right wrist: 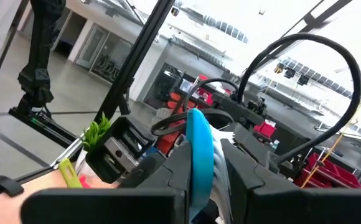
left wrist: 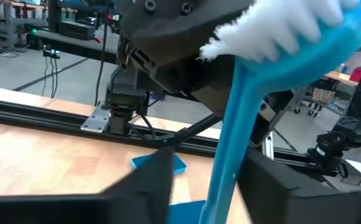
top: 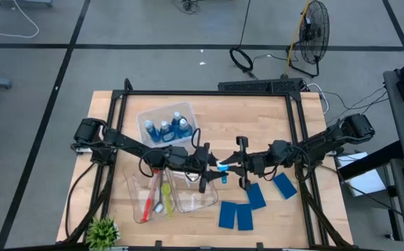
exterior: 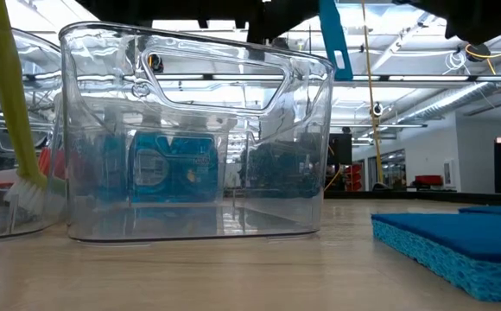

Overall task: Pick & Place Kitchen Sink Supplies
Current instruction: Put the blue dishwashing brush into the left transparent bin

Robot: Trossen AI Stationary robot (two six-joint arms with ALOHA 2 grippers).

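Right pincer (top: pixel 231 167) grips blue brush (top: pixel 223 167) beside empty bin (top: pixel 191 192).

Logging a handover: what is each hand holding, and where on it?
The blue brush sits between both hands: the right hand grips its head end, and the left hand straddles its handle, grip not confirmed.

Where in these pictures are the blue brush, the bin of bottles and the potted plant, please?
blue brush (left wrist: pixel 230 155): left wrist view, on its handle.
bin of bottles (top: pixel 146 115): high view, on its clear rim.
potted plant (top: pixel 102 231): high view, on its leaves.
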